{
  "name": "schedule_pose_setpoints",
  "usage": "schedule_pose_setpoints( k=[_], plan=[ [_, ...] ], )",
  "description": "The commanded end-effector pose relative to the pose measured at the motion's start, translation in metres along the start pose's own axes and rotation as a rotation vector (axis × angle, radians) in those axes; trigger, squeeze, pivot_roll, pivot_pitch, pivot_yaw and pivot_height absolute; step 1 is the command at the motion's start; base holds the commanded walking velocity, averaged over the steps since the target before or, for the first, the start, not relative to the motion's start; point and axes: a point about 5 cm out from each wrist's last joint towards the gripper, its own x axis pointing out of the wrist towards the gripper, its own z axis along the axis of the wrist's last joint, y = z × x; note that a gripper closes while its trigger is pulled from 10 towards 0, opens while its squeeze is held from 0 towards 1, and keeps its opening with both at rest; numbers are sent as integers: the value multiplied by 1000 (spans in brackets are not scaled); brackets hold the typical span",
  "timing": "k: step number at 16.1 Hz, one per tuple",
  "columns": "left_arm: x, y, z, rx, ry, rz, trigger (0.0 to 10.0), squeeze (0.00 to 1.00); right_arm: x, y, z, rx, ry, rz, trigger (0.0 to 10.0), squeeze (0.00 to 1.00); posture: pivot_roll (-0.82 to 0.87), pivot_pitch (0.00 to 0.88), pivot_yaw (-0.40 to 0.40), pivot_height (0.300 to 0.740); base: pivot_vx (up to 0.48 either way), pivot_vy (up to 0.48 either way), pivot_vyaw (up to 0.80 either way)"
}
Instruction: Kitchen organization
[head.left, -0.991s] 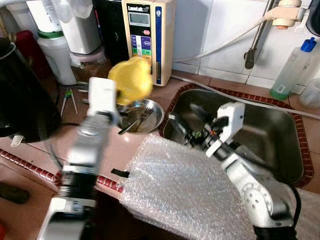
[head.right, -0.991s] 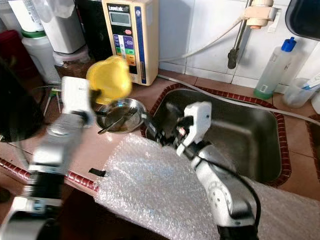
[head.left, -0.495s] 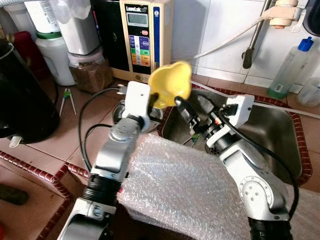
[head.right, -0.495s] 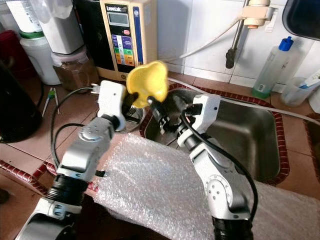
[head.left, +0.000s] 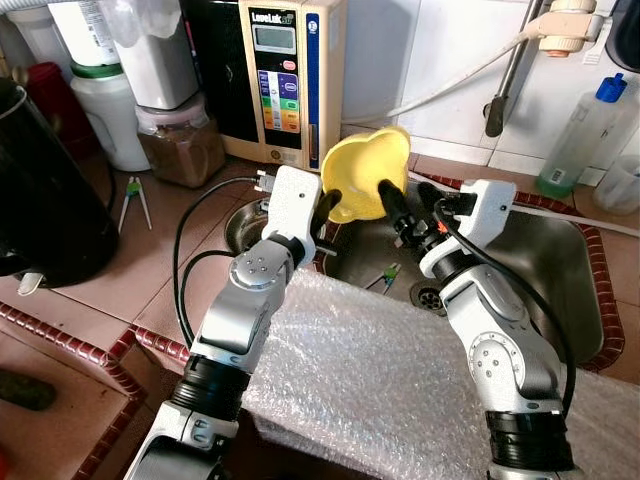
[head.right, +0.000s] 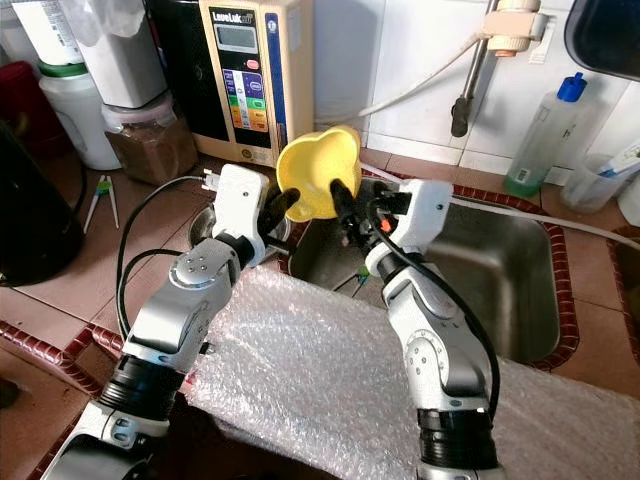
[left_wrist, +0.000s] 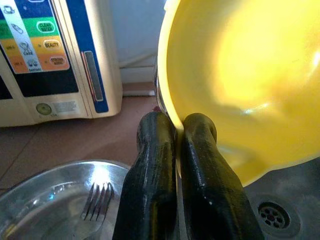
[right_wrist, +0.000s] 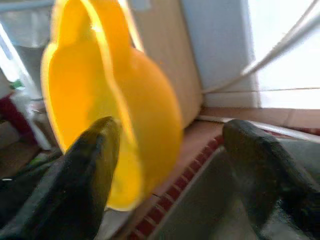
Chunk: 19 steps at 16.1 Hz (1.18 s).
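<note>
A yellow plastic bowl (head.left: 365, 170) hangs tilted in the air above the left rim of the steel sink (head.left: 545, 270). My left gripper (left_wrist: 176, 127) is shut on the bowl's rim, pinching the wall between both black fingers. My right gripper (head.left: 403, 193) comes at the bowl from the sink side and is open. In the right wrist view one finger (right_wrist: 95, 160) lies against the bowl's hollow side and the other finger (right_wrist: 257, 160) stands apart on its outer side, over the sink.
A steel dish (left_wrist: 45, 200) with a fork (left_wrist: 95, 202) sits on the counter left of the sink, under my left arm. Bubble wrap (head.left: 370, 390) covers the front counter edge. A water ionizer (head.left: 285, 70), jars, a black kettle (head.left: 40, 190) and a plastic bottle (head.left: 590, 130) line the back.
My left gripper has carried the yellow bowl rightward, from above the steel dish to above the sink's left rim. My right gripper has moved level over the sink to meet it.
</note>
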Motion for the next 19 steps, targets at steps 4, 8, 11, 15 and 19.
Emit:
schedule_pose_setpoints(
  k=[4, 8, 11, 15, 19],
  plan=[
    [-1, -6, 9, 1, -43, -28, 0, 0, 7, 0, -3, -21, 11, -23, 0, 0, -115, 22, 56, 740, 0, 0, 0],
    [-2, -8, 7, -1, -37, -41, 0, 0, 9, 4, -11, -14, 30, -1, 0, 0, -112, 24, 57, 740, 0, 0, 0],
    [-2, -8, 7, -3, -35, -45, 0, 0, 10, -1, -11, -20, 27, -28, 0, 0, -112, 27, 57, 740, 0, 0, 0],
    [-3, -10, 7, -4, -34, -53, 0, 0, 9, -6, -13, -33, 23, -81, 0, 0, -111, 29, 60, 740, 0, 0, 0],
    [-4, -11, 5, -16, -31, -74, 10000, 1000, 10, -13, -11, -45, 17, -123, 0, 0, -111, 31, 59, 740, 0, 0, 0]
  ],
)
